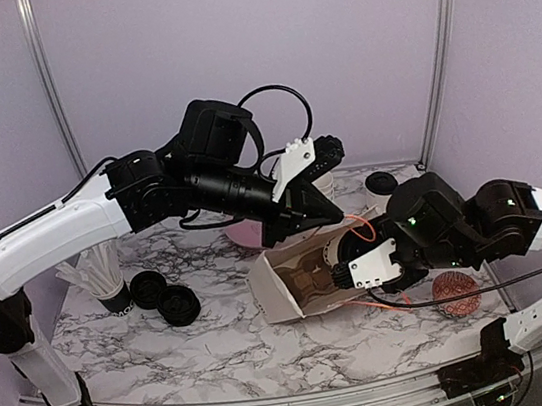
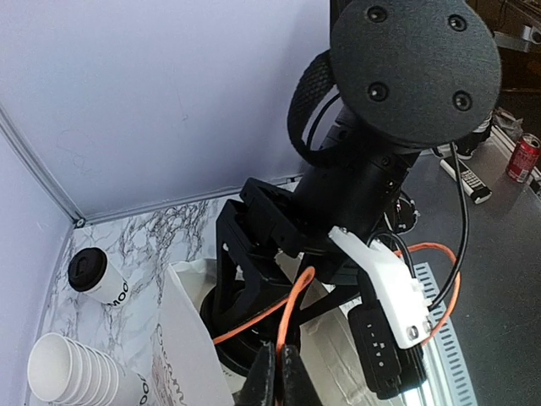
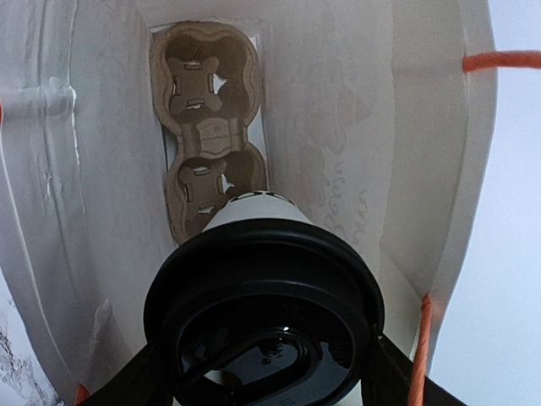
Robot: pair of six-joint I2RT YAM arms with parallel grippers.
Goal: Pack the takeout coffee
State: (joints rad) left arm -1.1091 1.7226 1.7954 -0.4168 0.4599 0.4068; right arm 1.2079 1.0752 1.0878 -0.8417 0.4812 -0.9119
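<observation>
The right claw (image 3: 264, 359) is clamped on a takeout coffee cup (image 3: 254, 207), with one finger on each side just under its round black lid (image 3: 262, 313). It holds the cup tilted, base first, in the mouth of the white paper bag (image 1: 276, 298). This bag stands upright on the marble table (image 1: 221, 346), and its opening faces up. Deep inside, against the bag's bottom, sits a brown cardboard carrier (image 3: 207, 127) with two cup holes. Faint print shows through the bag wall, but I cannot read it. The left claw (image 2: 277, 372) has its fingers together on the orange handle (image 2: 287, 309) of the bag. A second cup (image 2: 93, 275) with a black lid stands upright near the back corner, well apart from the bag. Near its base only two round letters like "OO" can be read. Beside it is a stack of white cups (image 2: 72, 372). On the left of the table stand a straw cup (image 1: 103, 277) and two loose lids (image 1: 163, 297).
</observation>
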